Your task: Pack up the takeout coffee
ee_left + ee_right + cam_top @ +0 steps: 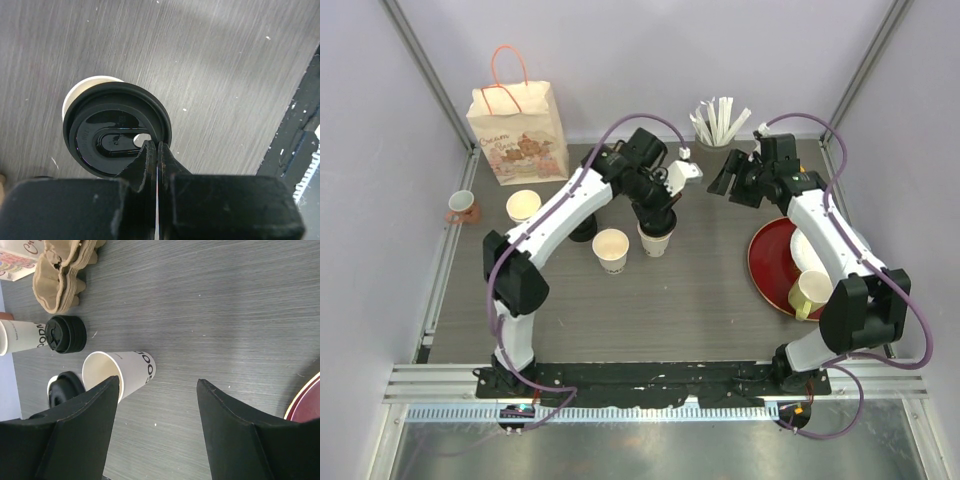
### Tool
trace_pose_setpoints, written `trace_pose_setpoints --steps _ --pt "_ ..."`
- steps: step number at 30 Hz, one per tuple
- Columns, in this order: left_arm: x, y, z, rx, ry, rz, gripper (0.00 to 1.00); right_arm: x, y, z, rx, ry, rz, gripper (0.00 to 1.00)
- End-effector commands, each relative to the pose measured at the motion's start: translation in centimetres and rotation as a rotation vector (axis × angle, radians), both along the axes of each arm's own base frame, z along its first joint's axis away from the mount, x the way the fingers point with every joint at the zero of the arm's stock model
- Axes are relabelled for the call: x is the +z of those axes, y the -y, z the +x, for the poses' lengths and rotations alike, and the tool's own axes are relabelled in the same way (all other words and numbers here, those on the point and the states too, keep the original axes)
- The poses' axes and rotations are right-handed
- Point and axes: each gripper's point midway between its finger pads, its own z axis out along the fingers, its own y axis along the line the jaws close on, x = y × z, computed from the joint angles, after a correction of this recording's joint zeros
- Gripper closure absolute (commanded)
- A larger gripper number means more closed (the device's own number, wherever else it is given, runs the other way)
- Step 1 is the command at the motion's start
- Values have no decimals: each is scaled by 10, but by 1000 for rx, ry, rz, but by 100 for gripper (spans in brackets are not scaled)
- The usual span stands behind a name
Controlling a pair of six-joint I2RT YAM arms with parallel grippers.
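As the left gripper (156, 146) pinches a round black plastic lid (107, 130) askew atop the cream paper cup (82, 89), capping and bagging appear undone. The right gripper (158, 382) gapes empty.

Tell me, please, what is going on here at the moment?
The left pincer is shut on the rim of a black lid, holding it over the takeout coffee cup. The lid sits off-centre, with the cup's cream rim showing at one side, so it does not look pressed home. The right pincer is open and holds nothing. A second cup, unlidded, stands beside the first, and the paper bag stands at the back.
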Motion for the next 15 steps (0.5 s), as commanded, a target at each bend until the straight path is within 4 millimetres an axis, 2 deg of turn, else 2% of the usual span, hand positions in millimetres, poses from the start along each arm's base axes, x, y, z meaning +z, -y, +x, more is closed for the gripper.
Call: trace_pose_setpoints --steps 1,5,10,15 --pt "-19 15 10 2 59 45 100 12 1 -7 18 46 8 31" --pt "-32 14 27 37 108 101 100 11 2 -12 25 50 3 31" --pt "-49 14 29 51 84 154 100 6 8 -15 19 46 -8 31" --pt "-53 11 27 51 74 177 100 3 6 -16 23 45 3 31"
